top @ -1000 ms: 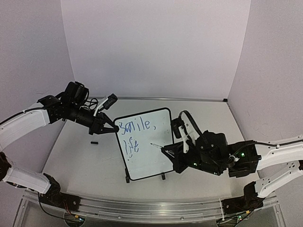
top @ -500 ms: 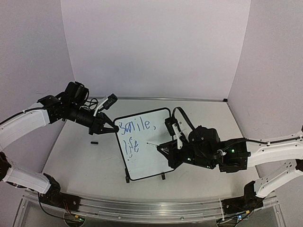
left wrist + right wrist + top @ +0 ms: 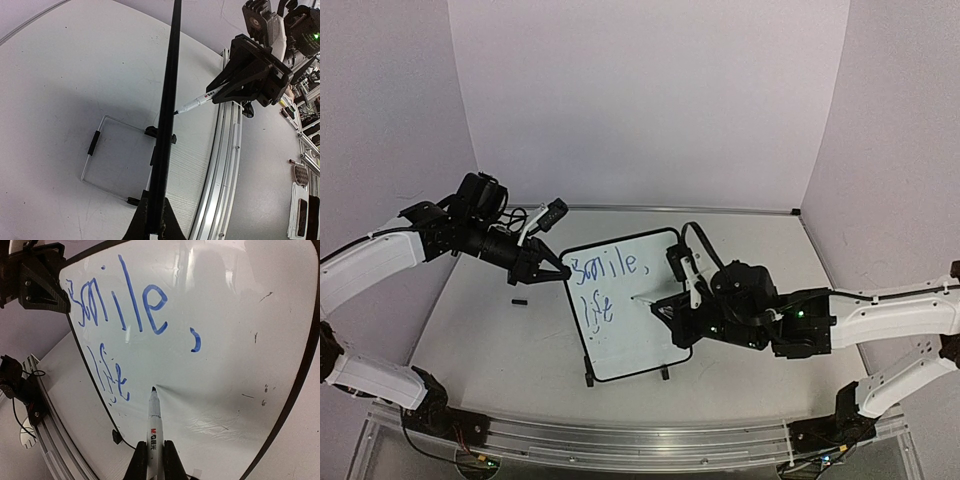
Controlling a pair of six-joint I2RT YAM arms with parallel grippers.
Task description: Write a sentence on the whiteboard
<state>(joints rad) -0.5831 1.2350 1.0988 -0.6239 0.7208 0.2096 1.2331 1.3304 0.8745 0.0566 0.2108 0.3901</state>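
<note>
Presently: board clamped, marker poised after "life"

**Item 1, board** (image 3: 635, 345). It stands near the middle of the table (image 3: 480, 340), leaning back on two black feet (image 3: 588, 380) and a wire prop (image 3: 93, 142). The face is glossy white, lightly speckled with grey marks. It has a thin black frame (image 3: 170, 100) with rounded corners. My left pincer (image 3: 563, 273) is closed on its left edge, near the top corner.

**Item 2, text** (image 3: 610, 268). Blue, uneven strokes in two lines: "Smile," above and "life" below, at the left. The rest of the second line is bare.

**Item 3, marker** (image 3: 154, 425). A slim, round, smooth white barrel with a printed label and a dark tip. My right pincer (image 3: 155, 457) is clamped on the barrel. The tip sits at the face just right of "life". Contact looks likely, though I cannot be sure.

**Hazards, as I judge them:**
- The face is slick, so the tip could skid and the strokes wander.
- The smooth round barrel could twist or slide back in my grip under pressure, leaving a faint line.
- Pressing hard could rock the board on its feet or pivot it about my left hold, since only one corner is held.
- Fresh ink may smear if the barrel brushes "life".
- Large letters could run out of room before the right edge.
</note>
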